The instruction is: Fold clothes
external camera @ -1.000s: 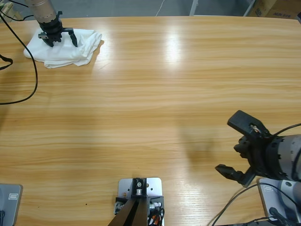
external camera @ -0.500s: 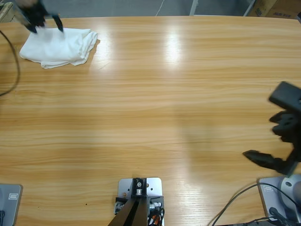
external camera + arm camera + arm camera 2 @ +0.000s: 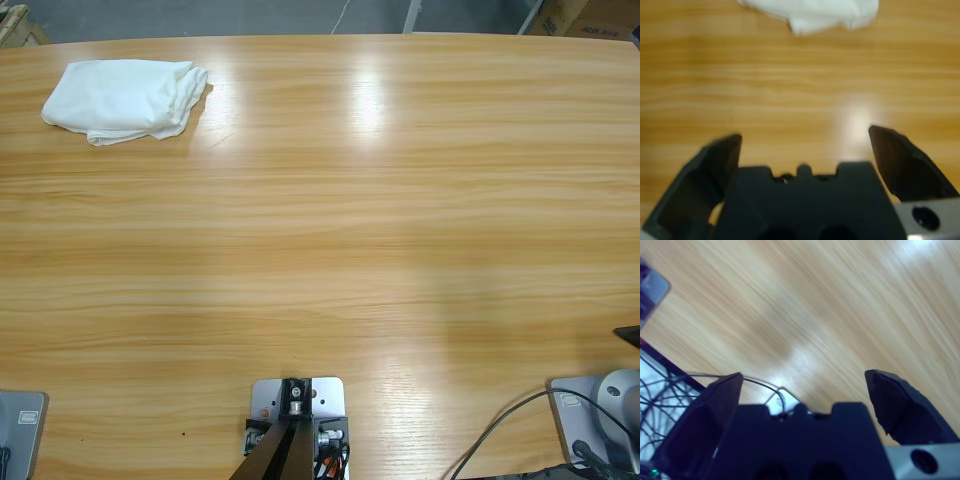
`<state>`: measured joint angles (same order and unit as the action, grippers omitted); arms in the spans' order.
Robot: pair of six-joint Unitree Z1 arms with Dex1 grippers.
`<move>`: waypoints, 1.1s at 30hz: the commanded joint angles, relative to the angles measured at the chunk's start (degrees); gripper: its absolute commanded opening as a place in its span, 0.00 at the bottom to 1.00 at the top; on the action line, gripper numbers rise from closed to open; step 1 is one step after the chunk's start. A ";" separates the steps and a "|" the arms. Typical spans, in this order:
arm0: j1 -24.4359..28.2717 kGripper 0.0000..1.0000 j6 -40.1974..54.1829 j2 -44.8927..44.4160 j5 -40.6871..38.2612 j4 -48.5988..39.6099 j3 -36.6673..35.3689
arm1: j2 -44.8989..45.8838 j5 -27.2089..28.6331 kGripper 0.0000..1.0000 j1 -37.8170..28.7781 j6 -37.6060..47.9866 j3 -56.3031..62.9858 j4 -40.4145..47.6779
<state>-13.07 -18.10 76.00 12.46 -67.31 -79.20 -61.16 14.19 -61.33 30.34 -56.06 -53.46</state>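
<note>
The clothes are one white T-shirt (image 3: 125, 98), lying in a folded, wrinkly bundle at the table's far left corner. Nothing touches it. In the left wrist view its edge (image 3: 812, 12) shows at the top, well beyond my left gripper (image 3: 805, 136), which is open over bare wood. My right gripper (image 3: 803, 376) is open too, above bare wood near the table's edge, with nothing between its fingers. Neither arm shows in the high view, apart from a small black tip (image 3: 630, 335) at the right edge.
The wooden table (image 3: 330, 220) stretches wide around the shirt. Cables (image 3: 500, 430) trail at the front right corner and appear as dark cables (image 3: 670, 390) in the right wrist view. Cardboard boxes (image 3: 585, 15) stand beyond the far right edge.
The arm over the shirt let go, drew back up and toward the near left side and left the high view. The arm at the right pulled out past the right edge. The shirt shifted slightly left.
</note>
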 commanded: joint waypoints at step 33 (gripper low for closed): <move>-19.71 1.00 -0.20 -32.70 -15.24 14.74 31.42 | 4.56 -6.54 0.77 26.18 -29.40 7.20 5.56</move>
<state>-32.28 -23.37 44.32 -2.43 -52.66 -44.94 -57.55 8.22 -35.70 1.61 -50.67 -48.34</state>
